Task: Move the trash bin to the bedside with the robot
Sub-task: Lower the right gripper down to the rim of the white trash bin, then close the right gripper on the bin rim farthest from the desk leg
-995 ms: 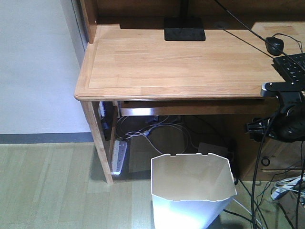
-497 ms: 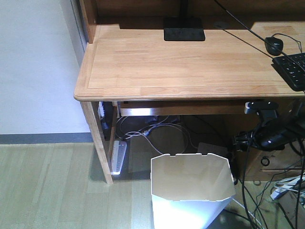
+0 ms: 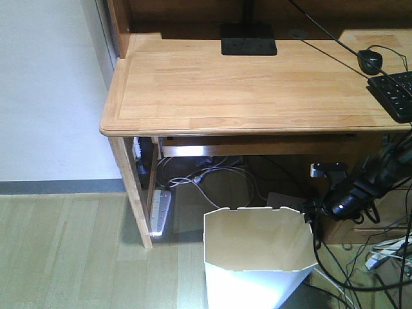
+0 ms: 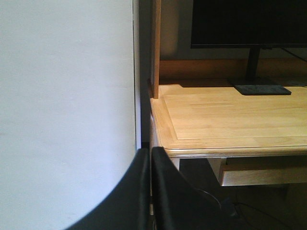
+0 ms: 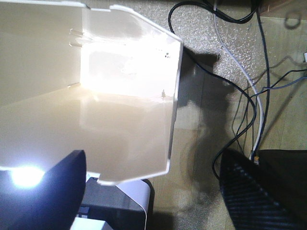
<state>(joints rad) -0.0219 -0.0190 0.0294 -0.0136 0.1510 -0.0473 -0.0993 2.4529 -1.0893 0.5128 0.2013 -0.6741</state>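
The white trash bin (image 3: 257, 261) stands on the floor in front of the wooden desk, open mouth up. In the right wrist view its angular rim (image 5: 170, 120) lies between the two fingers. My right gripper (image 3: 311, 211) hangs on the slim black arm just above the bin's right rim; it is open (image 5: 153, 155), one finger over the bin's inside and one outside, holding nothing. My left gripper (image 4: 151, 191) is shut and empty, facing the desk corner and the wall. The bed is out of view.
The light wooden desk (image 3: 238, 84) carries a monitor stand (image 3: 249, 38), a mouse (image 3: 371, 60) and a keyboard (image 3: 396, 93). A power strip (image 3: 161, 209) and tangled cables (image 3: 212, 174) lie under it. More cables (image 5: 249, 96) run on the floor right of the bin. A white wall (image 3: 45, 90) is at left.
My right arm has come down from desk-edge height and moved left, to the bin's right rim. The bin has not moved.
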